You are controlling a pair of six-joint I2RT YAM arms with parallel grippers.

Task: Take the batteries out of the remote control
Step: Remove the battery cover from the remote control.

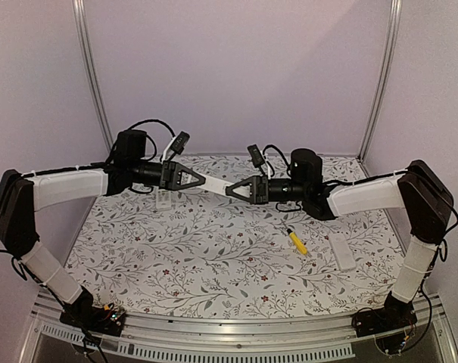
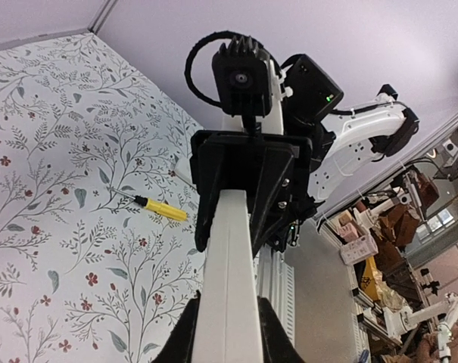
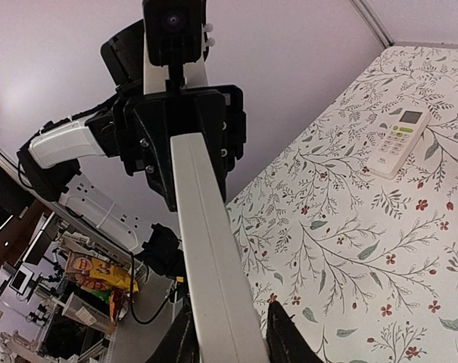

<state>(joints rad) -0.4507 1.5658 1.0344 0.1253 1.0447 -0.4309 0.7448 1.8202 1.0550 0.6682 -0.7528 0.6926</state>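
Surface (image 1: pixel 213 257): covered in a pale cloth with a leaf and flower print; it carries everything that is not held.
Flat white piece (image 1: pixel 341 251): the nearest thing, lying flat on the right side of the surface. Whether it is a cover or a whole remote I cannot tell.
Yellow-handled tool (image 1: pixel 297 240): just left of the flat white piece and apart from it. It lies flat with its dark tip toward the far left, and sits nearer than the right fingers.
Remote (image 1: pixel 216 184): a long white bar held off the surface, about mid-width and toward the far side. It runs left to right, one end in each set of fingers.
Left fingers (image 1: pixel 197 179): closed on the left end of the remote. In the left wrist view one finger lies against each long side, with no gap showing.
Right fingers (image 1: pixel 235 189): closed on the right end of the remote. In the right wrist view the two fingers press its sides in the same way.
Batteries: none can be made out in any view. The faces of the remote that show are plain white, and its other faces are hidden from all three cameras.
Second remote (image 1: pixel 163 200): lies flat on the far left of the surface, below the left fingers, buttons and small screen facing up.
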